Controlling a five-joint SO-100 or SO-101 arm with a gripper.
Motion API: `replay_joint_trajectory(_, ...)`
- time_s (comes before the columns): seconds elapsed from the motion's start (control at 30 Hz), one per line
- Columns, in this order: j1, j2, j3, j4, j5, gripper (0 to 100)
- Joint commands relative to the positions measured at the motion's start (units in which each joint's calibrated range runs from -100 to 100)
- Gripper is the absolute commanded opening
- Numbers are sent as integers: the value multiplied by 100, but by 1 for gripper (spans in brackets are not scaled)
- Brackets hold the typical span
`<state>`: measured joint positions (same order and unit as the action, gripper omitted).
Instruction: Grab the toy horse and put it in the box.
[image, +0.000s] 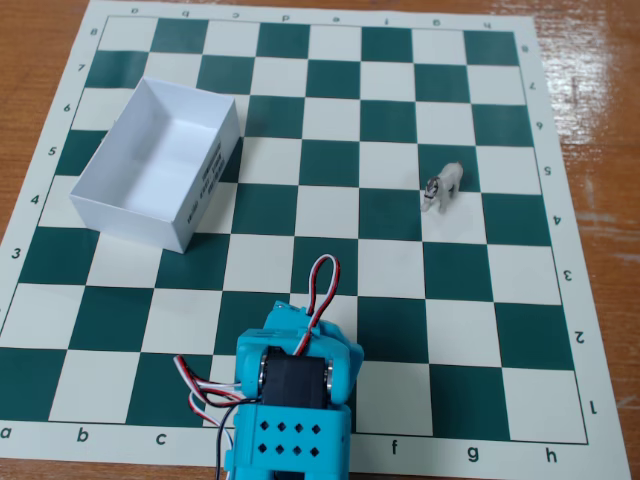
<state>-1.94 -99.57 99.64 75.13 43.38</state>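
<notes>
The toy horse (443, 186) stands upright on the chessboard at the right in the fixed view, small and off-white with dark markings on its head. The box (158, 163), a white low-walled tray with black print on one side, sits at the upper left with nothing inside. My blue arm (295, 390) is folded at the bottom centre, well short of both the horse and the box. Its body hides the gripper's fingers, so I cannot make out how they stand.
A green and white chessboard mat (300, 225) covers most of the wooden table (600, 120). Red, white and black wires (322, 285) loop up from the arm. Several squares separate the horse from the box.
</notes>
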Motion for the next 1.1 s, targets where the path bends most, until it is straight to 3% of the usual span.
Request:
replay_joint_trajectory(0.0, -6, -25, -64, 37, 16, 0)
replay_joint_trajectory(0.33, 1, 400, -1611, -38, 90, 0)
replay_joint_trajectory(1.07, 880, 7152, -6154, -1575, -106, 0)
